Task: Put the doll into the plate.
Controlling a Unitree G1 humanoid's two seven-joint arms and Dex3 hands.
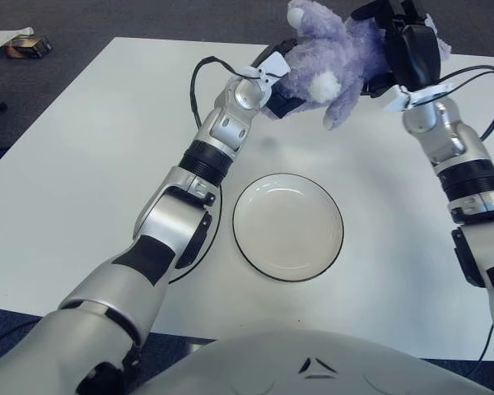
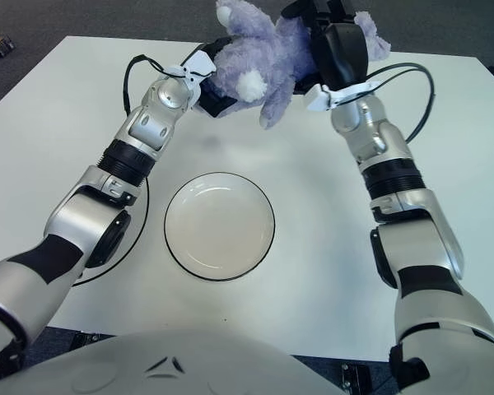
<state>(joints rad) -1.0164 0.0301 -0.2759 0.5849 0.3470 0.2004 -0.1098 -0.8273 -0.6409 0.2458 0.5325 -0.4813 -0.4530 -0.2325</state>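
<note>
Fluffy purple plush doll (image 1: 333, 58) held aloft in the left hand, beyond the plate.
Left hand (image 1: 278, 82) grips it, right hand (image 1: 407, 49) is opening around it; the black-rimmed white round plate (image 1: 288, 226) lies below, nearer the robot, on the tabletop (image 1: 82, 164).

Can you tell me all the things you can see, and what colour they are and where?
doll: 1, purple plush with a white patch, held up in the air above the far part of the table
plate: 1, white with a dark rim, on the table near the robot, nothing in it
table: 1, white
small brown thing: 1, on the dark floor far left
left hand: 1, silver and black, gripping the doll's left side
right hand: 1, black, opening around the doll's right side
</note>
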